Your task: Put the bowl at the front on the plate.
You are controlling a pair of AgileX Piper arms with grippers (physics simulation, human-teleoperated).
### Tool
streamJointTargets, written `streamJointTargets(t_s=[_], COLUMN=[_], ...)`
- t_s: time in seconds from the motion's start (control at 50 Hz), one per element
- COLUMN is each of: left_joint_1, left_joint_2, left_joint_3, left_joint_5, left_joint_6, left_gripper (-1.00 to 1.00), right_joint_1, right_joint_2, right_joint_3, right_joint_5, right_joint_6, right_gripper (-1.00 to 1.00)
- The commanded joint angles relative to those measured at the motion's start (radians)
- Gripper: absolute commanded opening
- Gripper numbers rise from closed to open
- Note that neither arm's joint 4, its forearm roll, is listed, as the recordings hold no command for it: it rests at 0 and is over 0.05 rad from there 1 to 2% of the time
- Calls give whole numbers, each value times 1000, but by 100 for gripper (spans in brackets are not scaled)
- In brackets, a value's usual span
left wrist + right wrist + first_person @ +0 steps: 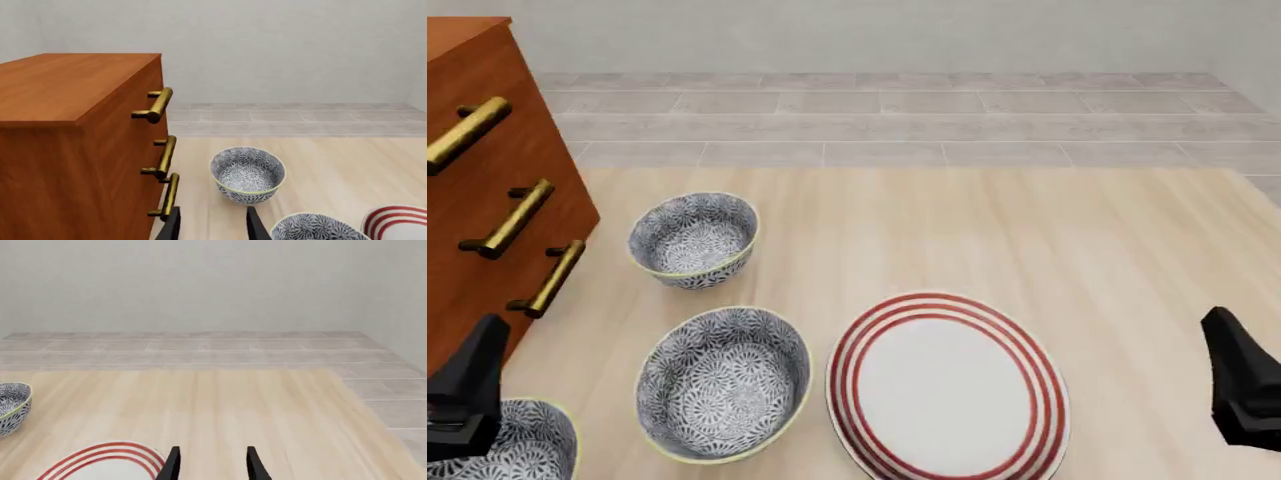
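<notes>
The bowl [523, 445] I take as the front one sits at the near left corner of the desk [988, 230], upright with its mouth up and partly hidden under the left end effector [461, 400]. The plate [948, 385] lies to its right, past the middle bowl [723, 383]. I judge the bowl stiff, glazed, slippery and breakable, so I would pinch its thin rim, one finger inside the wall. Being round, it has no long axis, only a vertical one. The left end effector is released, fingers apart, and so is the right end effector [212, 465].
</notes>
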Motion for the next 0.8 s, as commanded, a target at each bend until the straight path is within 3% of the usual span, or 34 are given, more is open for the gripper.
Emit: streamJointTargets(t_s=[0.02,0.36,0.46,0.54,0.64,0.8], left_joint_1=[-2,-16,-26,-34,-61,-121], left_joint_2=[8,8,2,5,7,101], left_joint_3=[-7,-32,-46,-85,-138,-182], left_joint_5=[1,48,100,156,220,261], left_joint_6=[-2,-21,39,25,82,109], left_gripper=[100,100,100,100,100,100], right_joint_1=[20,17,21,21,22,22], right_joint_2=[-48,-50,-50,-50,-49,-48], right_joint_3=[52,49,52,50,51,50], right_joint_5=[-56,-53,-57,-56,-60,-59], right_joint_6=[1,9,7,8,8,9], right_gripper=[100,100,100,100,100,100])
